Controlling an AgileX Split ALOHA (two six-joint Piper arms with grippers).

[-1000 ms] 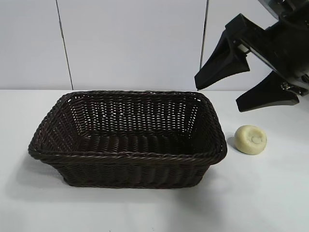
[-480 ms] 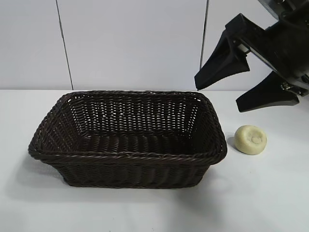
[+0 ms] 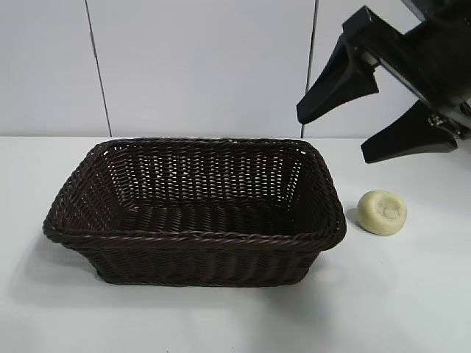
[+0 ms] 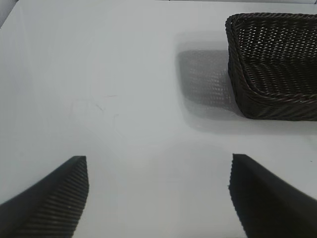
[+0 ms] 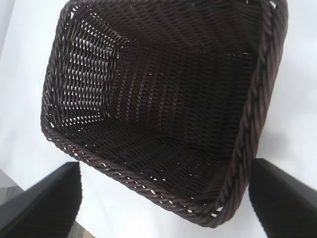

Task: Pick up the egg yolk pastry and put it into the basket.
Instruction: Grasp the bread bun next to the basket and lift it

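The egg yolk pastry (image 3: 383,212), a small pale yellow bun with a dimpled top, lies on the white table just right of the basket (image 3: 199,237). The basket is a large dark woven one and nothing shows inside it. My right gripper (image 3: 333,138) hangs open in the air above and behind the pastry, near the basket's right end. In the right wrist view that gripper (image 5: 164,166) looks down on the basket's corner (image 5: 148,186), and the pastry is out of that view. My left gripper (image 4: 157,158) is open over bare table, with the basket (image 4: 237,74) farther off.
A white tabletop (image 3: 221,323) surrounds the basket. A pale panelled wall (image 3: 199,66) stands behind it.
My right gripper has risen slightly, still open. The pastry and basket have not moved.
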